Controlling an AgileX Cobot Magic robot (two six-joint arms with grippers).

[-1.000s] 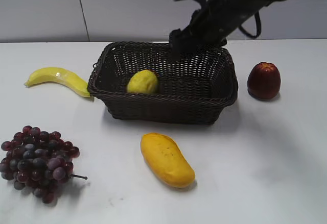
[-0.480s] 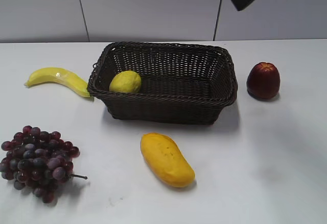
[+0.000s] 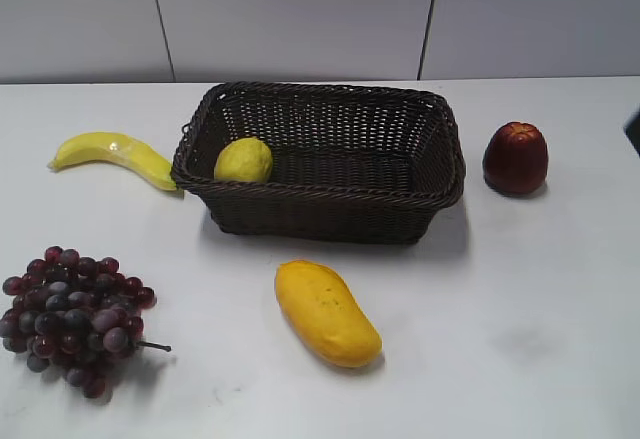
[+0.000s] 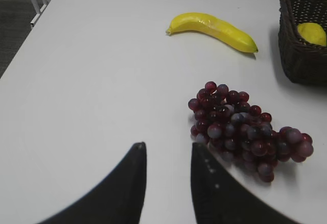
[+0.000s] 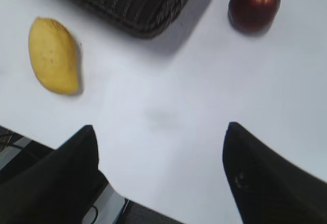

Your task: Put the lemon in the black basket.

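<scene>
Lemon: the lemon [image 3: 243,160] is lying inside the black basket [image 3: 330,221], resting against its left wall; it is also showing in the left wrist view [image 4: 312,33].
Basket: it is sitting on the white table [image 3: 520,299], far ahead and right of the left fingers, and beyond the right fingers.
Left gripper: the left gripper [image 4: 168,157] is hanging over bare table, its two fingers [image 4: 134,170] standing a narrow gap apart and gripping nothing.
Right gripper: the right gripper [image 5: 161,140] is hovering with fingers [image 5: 84,145] spread wide, nothing lying between them.
Grapes: the grapes [image 4: 245,127] are lying just ahead and right of the left fingertips.
Banana: the banana [image 4: 212,29] is lying farther ahead.
Mango: the mango [image 5: 53,55] is lying ahead of the right gripper's left finger.
Apple: the red apple [image 5: 254,5] is sitting well ahead of the other finger.
</scene>
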